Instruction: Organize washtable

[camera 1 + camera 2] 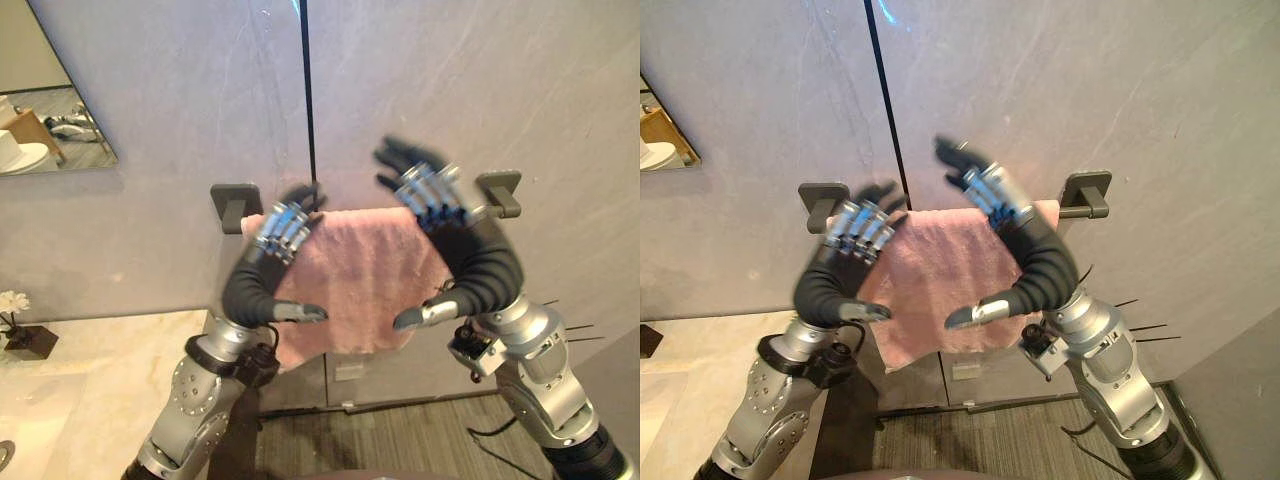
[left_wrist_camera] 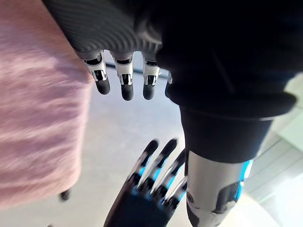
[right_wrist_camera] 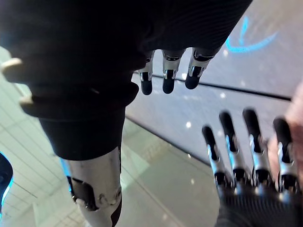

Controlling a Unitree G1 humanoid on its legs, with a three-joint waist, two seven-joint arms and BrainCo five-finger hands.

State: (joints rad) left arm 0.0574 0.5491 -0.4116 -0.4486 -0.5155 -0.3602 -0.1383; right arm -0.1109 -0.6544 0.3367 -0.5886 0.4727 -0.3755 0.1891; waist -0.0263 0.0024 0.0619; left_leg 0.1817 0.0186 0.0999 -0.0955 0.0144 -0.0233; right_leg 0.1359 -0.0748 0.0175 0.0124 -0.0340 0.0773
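Hanging over a rail (image 1: 503, 203) on the grey wall (image 1: 180, 100), the pink towel (image 1: 350, 290) sits mid-scene, draped down from the bar between two dark brackets. Both arms are raised in front of it, wrists bent and palms facing each other.

The left hand (image 1: 258, 275) stands at the towel's 9 o'clock edge. Its fingers (image 2: 125, 80) are straight and reach up toward the rail near the left bracket, and its thumb (image 1: 300, 312) juts toward 3 o'clock across the cloth. The hand is open and holds nothing (whether the fingertips brush the towel's top edge I cannot tell).

The right hand (image 1: 475, 250) stands at the towel's 3 o'clock edge. Its fingers (image 3: 163, 75) are straight and spread, rising above the rail toward 11 o'clock, with the thumb (image 1: 425, 316) pointing back toward 9 o'clock. It too is open and empty, in front of the cloth rather than closed on it.

A mirror (image 1: 50, 100) hangs at 10 o'clock. The marble table (image 1: 110, 370) lies at 7 o'clock, carrying a white flower (image 1: 14, 302) in a dark pot (image 1: 30, 342) at its far edge.
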